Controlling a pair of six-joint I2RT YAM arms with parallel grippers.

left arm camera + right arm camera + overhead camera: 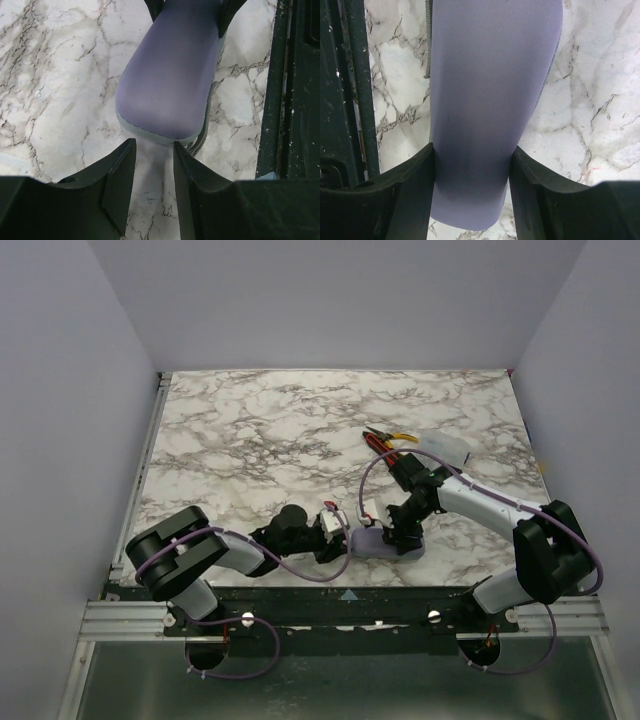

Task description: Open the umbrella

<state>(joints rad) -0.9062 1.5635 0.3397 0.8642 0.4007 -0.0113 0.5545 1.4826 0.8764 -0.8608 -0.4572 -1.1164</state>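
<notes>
The umbrella is in view in every frame, in its case. The lavender oval hard-shell case (385,543) lies flat on the marble table near its front edge. My right gripper (405,536) comes down on it from the right, and in the right wrist view (472,150) its jaws press both long sides of the case (490,85). My left gripper (343,538) is open and empty. In the left wrist view (154,146) its tips sit just short of the rounded end of the case (170,85), apart from it. A grey zip cord (202,135) runs along the case's edge.
Red-and-yellow-handled pliers (385,440) lie further back, with a clear white object (445,448) beside them. The black frame rail (285,90) runs along the table's near edge close to the case, and also shows in the right wrist view (345,90). White walls enclose the table.
</notes>
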